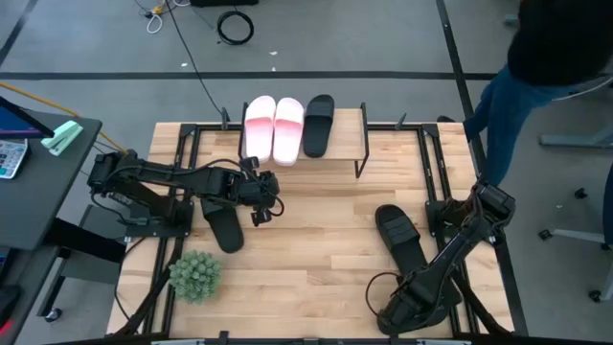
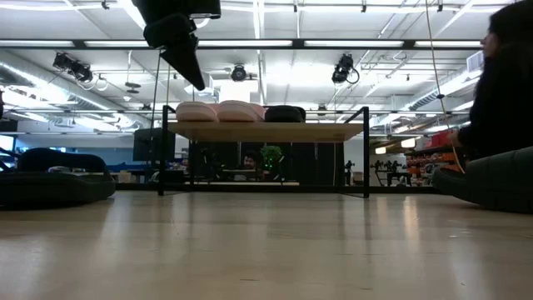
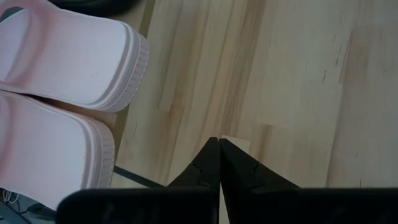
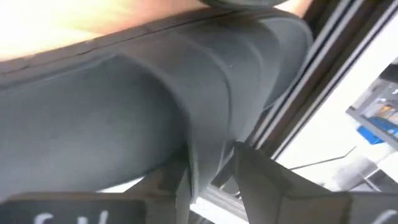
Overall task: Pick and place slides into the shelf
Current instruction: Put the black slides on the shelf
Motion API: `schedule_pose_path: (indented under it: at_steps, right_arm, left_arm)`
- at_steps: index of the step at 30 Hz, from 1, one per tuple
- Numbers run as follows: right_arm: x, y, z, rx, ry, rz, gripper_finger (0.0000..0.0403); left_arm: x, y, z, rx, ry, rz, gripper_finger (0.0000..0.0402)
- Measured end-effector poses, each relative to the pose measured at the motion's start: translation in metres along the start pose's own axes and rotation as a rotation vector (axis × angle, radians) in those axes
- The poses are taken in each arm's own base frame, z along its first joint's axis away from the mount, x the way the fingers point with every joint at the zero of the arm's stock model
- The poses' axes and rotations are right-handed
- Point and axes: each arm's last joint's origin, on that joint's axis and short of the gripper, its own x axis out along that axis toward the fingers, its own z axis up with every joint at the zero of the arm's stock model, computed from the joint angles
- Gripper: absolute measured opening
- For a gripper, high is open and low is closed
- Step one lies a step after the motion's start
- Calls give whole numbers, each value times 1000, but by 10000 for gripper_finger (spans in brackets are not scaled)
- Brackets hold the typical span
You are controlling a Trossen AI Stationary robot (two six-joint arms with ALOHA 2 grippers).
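Tabletop (image 1: 316, 240) of pale slatted wood stands on grey floor, a person (image 1: 536, 57) at its far right corner. Shelf (image 1: 350, 144) carries two pink slides (image 1: 273, 126) and one black (overhead). Left pincer (image 1: 261, 209) hovers shut, empty — right pincer (image 1: 397, 311) grips a black slide's strap (image 4: 205, 93); the low view hides this.

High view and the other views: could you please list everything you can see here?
Shelf: one, light wood with black legs, at the table's far edge.
Pink slides: two, on the shelf.
Black slides: four seen, one on the shelf, one by the left arm, two by the right arm.
Plant: one, green, front left.
Person: one, dark top and blue jeans, beyond the far right corner.
Left gripper: shut, empty.
Right gripper: front right, against a black slide.
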Motion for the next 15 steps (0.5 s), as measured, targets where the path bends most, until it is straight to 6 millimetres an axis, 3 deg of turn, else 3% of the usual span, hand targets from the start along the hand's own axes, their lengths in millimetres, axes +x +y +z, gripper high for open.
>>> schedule_pose_path:
  at_steps: [9, 15]
  right_arm:
    - [8, -9, -8, -24, -21, -40, 92]
    - [10, -12, -9, -20, -34, -48, 30]
  left_arm:
    - [0, 0, 1, -5, -7, -1, 23]
    - [0, 0, 1, -4, -8, -1, 13]
